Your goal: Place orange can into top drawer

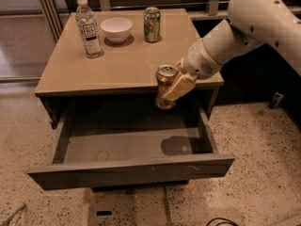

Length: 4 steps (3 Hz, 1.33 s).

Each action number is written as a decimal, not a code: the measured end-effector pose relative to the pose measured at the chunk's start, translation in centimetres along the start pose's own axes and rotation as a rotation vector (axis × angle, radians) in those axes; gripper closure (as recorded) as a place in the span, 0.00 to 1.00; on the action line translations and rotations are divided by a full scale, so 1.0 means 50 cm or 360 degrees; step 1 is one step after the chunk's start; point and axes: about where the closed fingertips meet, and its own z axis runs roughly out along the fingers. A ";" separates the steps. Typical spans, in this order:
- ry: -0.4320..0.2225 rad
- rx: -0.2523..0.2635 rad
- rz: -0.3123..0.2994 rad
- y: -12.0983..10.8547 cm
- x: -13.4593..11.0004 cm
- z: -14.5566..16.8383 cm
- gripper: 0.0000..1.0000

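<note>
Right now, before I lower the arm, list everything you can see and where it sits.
orange can: one, orange-brown with a silver top, held roughly upright just past the cabinet's front edge, above the drawer's right side
top drawer: one, dark grey-brown, pulled open, nothing visible inside
cabinet: one, tan top, behind the open drawer
water bottle: one, clear with a white cap, back left of the top
bowl: one, white, back middle, right of the bottle
green can: one, green, back, right of the bowl
floor: speckled, all around
arm: one, white, reaching in from the right
gripper: one, tan, shut on the orange can
</note>
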 end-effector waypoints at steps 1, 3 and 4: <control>0.0001 -0.0007 -0.0003 0.047 0.055 0.094 1.00; 0.0061 0.0042 -0.0050 0.090 0.143 0.219 1.00; 0.0043 0.0021 -0.0017 0.091 0.165 0.245 1.00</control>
